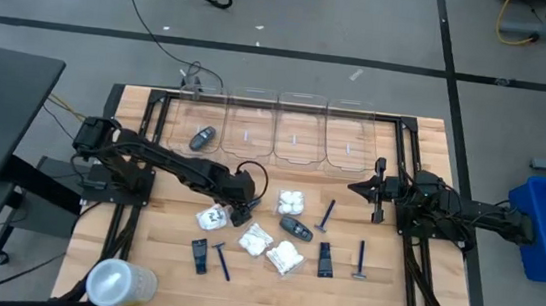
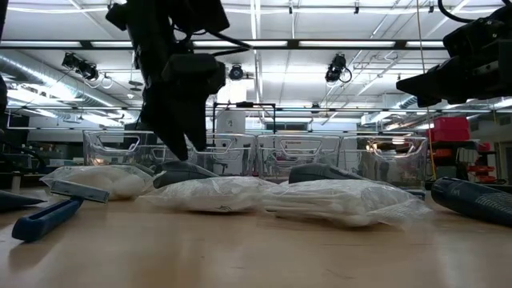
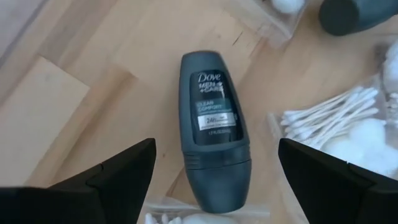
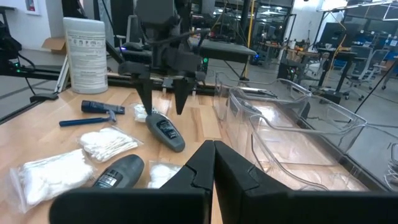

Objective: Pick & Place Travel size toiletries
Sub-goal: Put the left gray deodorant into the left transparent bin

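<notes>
On the wooden table [image 1: 143, 251], a dark grey deodorant [image 3: 213, 124] lay flat just in front of the bins [image 1: 300, 131], its long axis running along the left gripper [image 3: 214, 171]'s reach, cap end nearest. Those fingers [image 3: 118, 177] straddled it wide apart, not touching. The right gripper [image 1: 355, 188] hung shut beside the bins.

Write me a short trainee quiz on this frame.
1. True or false: the left gripper has closed on the grey deodorant beneath it.
2. Which clear bin holds a second deodorant? A) leftmost bin B) rightmost C) none
3. What state is the right gripper in?
Key: 1 false, its fingers stand open on either side; 2 A; 3 shut, holding nothing.
</notes>
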Robot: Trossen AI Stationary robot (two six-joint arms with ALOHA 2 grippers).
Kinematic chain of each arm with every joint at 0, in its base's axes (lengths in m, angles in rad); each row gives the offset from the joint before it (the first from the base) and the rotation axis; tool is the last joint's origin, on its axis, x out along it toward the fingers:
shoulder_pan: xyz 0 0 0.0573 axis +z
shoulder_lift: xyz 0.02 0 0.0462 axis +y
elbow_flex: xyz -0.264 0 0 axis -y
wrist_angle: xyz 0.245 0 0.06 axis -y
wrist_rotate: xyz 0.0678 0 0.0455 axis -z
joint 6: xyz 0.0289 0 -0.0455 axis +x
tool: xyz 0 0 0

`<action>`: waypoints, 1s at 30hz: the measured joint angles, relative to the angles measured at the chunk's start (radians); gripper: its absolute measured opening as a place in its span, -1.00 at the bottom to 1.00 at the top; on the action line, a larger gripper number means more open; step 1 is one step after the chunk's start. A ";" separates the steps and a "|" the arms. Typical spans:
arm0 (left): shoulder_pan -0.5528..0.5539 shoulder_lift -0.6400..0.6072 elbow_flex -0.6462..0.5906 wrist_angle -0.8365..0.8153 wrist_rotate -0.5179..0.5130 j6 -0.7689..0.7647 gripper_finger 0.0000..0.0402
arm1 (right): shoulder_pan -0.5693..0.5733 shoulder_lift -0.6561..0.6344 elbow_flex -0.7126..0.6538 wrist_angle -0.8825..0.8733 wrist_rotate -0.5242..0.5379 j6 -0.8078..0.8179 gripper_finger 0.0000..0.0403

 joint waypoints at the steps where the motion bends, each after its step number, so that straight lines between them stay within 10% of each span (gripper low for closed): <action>1: -0.001 0.000 -0.011 0.011 0.002 -0.007 0.73 | 0.000 0.000 0.000 0.000 0.000 0.000 -0.93; 30: -0.063 0.000 -0.133 0.230 -0.104 -0.043 0.73 | 0.000 0.000 0.000 0.000 0.000 0.000 -0.93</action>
